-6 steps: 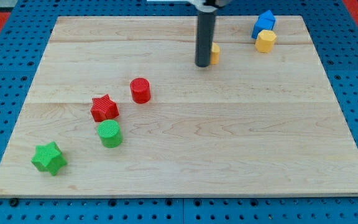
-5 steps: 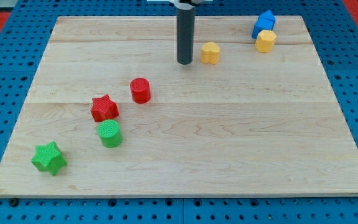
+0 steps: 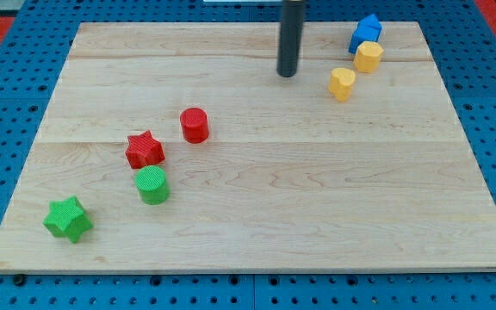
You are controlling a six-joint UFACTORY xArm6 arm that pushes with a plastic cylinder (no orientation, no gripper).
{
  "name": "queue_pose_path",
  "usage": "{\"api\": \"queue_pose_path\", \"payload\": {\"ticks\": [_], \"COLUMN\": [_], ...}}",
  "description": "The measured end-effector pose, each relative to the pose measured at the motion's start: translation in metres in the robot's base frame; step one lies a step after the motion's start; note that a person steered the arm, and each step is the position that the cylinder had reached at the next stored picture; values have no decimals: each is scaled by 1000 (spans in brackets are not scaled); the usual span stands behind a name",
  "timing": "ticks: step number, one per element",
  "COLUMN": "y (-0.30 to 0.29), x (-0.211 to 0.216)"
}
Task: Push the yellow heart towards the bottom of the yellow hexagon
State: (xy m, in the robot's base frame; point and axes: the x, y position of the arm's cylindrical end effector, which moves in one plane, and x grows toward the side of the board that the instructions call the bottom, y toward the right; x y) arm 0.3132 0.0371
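Note:
The yellow heart (image 3: pixel 342 83) lies on the wooden board near the view's top right, just below and left of the yellow hexagon (image 3: pixel 368 57); a small gap separates them. A blue block (image 3: pixel 366 31) touches the hexagon from above. My tip (image 3: pixel 287 74) rests on the board to the left of the heart, about a block's width or two away, not touching it. The dark rod rises from it out of the view's top.
A red cylinder (image 3: pixel 195 125), a red star (image 3: pixel 145 150), a green cylinder (image 3: pixel 152 185) and a green star (image 3: pixel 68 219) stand in a loose diagonal at the view's left. The board (image 3: pixel 257 224) sits on a blue pegboard.
The yellow heart has moved right and slightly down, now close under the yellow hexagon. My tip has swung back right from its leftmost position and sits slightly higher in the view.

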Motion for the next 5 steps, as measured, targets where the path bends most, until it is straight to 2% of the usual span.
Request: {"api": "queue_pose_path", "payload": {"ticks": [2,5], "y": [12,59], "x": [53,53]}}
